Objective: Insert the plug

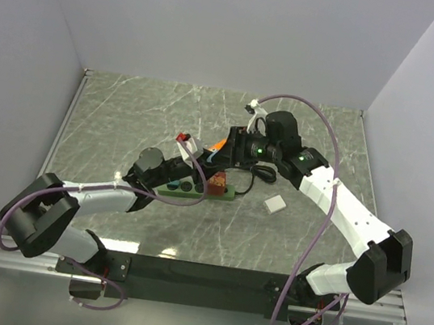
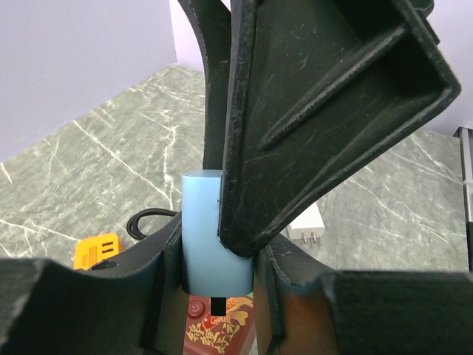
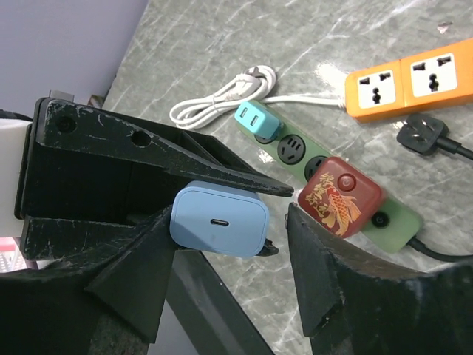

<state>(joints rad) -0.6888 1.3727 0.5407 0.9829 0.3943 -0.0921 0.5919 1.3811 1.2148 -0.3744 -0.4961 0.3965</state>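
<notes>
The small pale-blue plastic charger cube (image 3: 218, 220) hangs in the air well above the long green power strip (image 3: 399, 222), over the end where a red block with a gold fish print (image 3: 340, 196) is plugged in. The left gripper (image 2: 216, 259) is clamped on its two flat sides. Its dark prong points down at the strip and its cable port faces the right wrist camera.

To me it looks light and rigid with smooth, glossy faces, so it could twist or slide under a push. The best hold is low on the flat sides, clear of the prongs, squeezed firmly enough to meet the socket's resistance.

The right gripper (image 3: 230, 222) straddles the cube with its jaws parted. One finger stands clear, and the other may be just brushing it; I can't say from this angle.

The strip's free round sockets lie between the red block and a teal plug (image 3: 251, 118). Beyond the strip lies an orange socket bar (image 3: 406, 78).
</notes>
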